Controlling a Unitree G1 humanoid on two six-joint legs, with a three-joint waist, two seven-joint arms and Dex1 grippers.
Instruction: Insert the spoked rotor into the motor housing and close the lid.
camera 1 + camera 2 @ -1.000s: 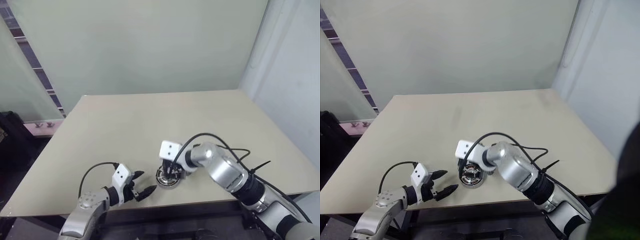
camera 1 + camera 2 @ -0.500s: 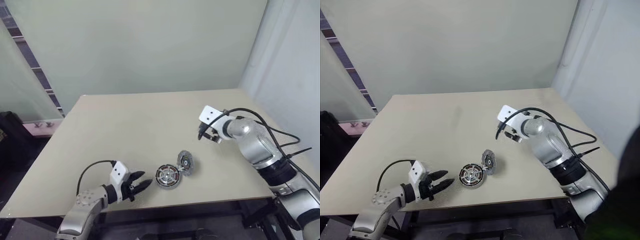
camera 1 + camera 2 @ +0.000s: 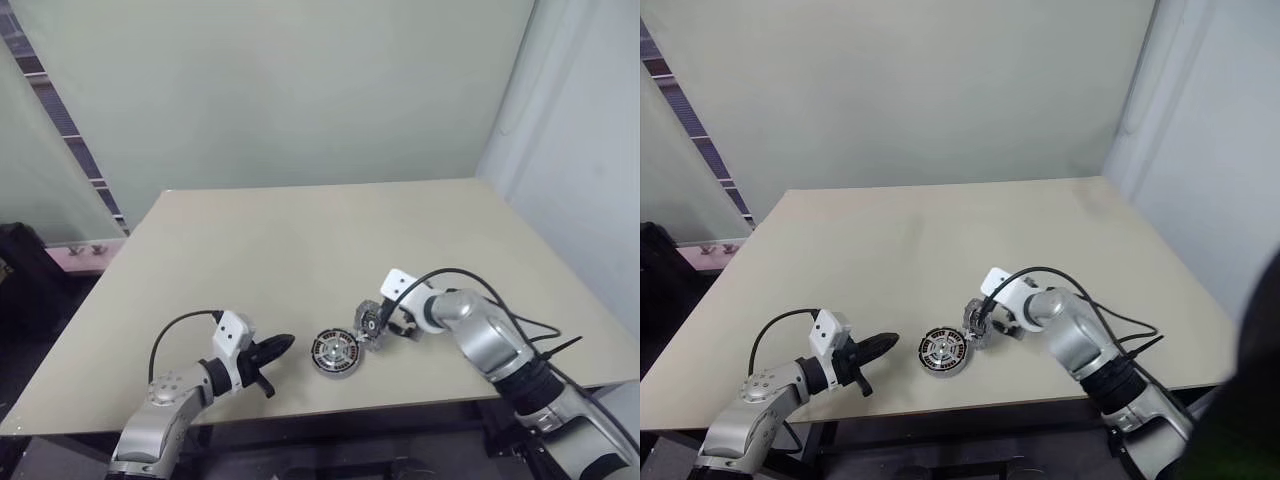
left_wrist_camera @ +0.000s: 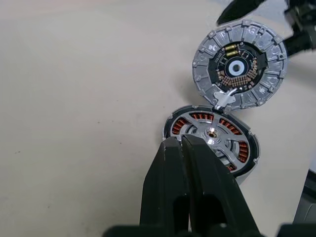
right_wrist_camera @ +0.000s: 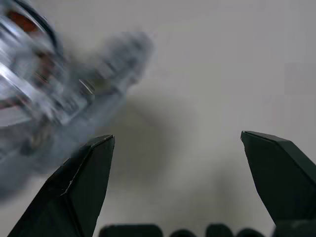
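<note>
The motor housing lies near the table's front edge, its copper windings showing. The spoked rotor sits inside it, silver with a shiny hub. The lid stands tilted up at the housing's far right rim, its inner face showing. My left gripper is shut and empty, its tips a short way left of the housing. My right gripper is open just right of the lid, whether touching it I cannot tell. The right wrist view shows its fingertips wide apart with nothing between them.
The beige table stretches bare behind the parts. Its front edge runs close below the housing. A pale wall rises at the back, and a black cable loops over my right arm.
My left gripper closed and drew slightly up and away from the housing. My right arm left the housing, swung back and right, then came down beside the lid, which now stands raised.
</note>
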